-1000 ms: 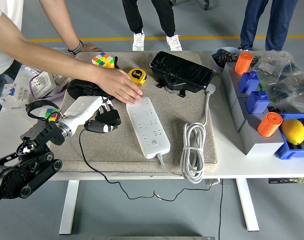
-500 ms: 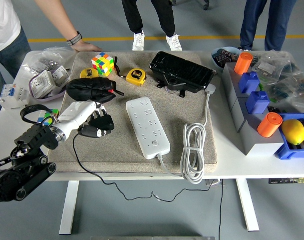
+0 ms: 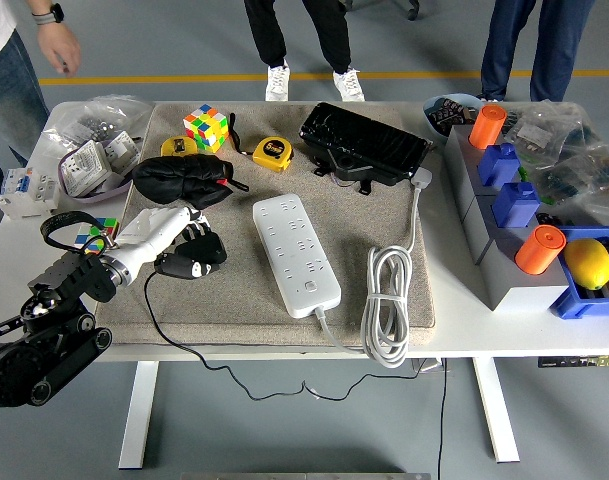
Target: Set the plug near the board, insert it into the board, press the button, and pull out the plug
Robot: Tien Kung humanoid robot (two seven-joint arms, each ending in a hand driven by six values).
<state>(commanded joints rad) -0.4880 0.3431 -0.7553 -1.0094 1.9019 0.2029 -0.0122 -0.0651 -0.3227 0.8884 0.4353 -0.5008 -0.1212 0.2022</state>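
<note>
The white power strip (image 3: 296,253) lies diagonally on the beige mat (image 3: 244,310), its button end toward the near edge. My left hand (image 3: 191,254) sits on the mat a short way to the left of the strip, not touching it. Its black fingers (image 3: 206,244) are curled around a black plug (image 3: 181,267). The plug's thin black cable (image 3: 174,338) trails off the near table edge and hangs below. My right hand is out of the picture. A person's hand (image 3: 60,42) hangs at the top left, away from the table.
A black pouch (image 3: 182,178) lies just behind my left hand. A Rubik's cube (image 3: 206,126), yellow tape measure (image 3: 275,152) and black case (image 3: 364,143) sit further back. The strip's coiled white cord (image 3: 387,300) lies to its right. Bins with orange cylinders (image 3: 539,248) stand at the right.
The person's hand has left the power strip and drawn back to the top left. My left hand with the plug has shifted slightly left and nearer.
</note>
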